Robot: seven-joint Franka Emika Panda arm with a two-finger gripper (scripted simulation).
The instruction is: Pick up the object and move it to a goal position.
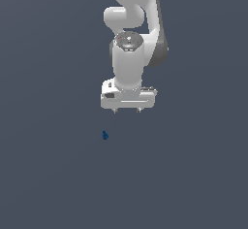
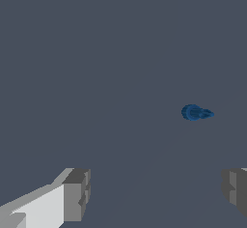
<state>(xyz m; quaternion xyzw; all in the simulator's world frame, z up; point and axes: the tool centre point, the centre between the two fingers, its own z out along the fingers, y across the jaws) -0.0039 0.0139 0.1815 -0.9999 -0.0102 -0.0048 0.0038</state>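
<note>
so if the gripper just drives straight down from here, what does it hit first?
Likely the bare grey floor. The gripper points down with fingers spread, and the blue object sits off to the exterior view's left, outside the gap in the wrist view. Depth is uncertain.

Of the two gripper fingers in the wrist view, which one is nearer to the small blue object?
The dark grey finger at the picture's edge, seen only partly, is nearer to the blue object. The other finger, joined to a white part, is farther away.
</note>
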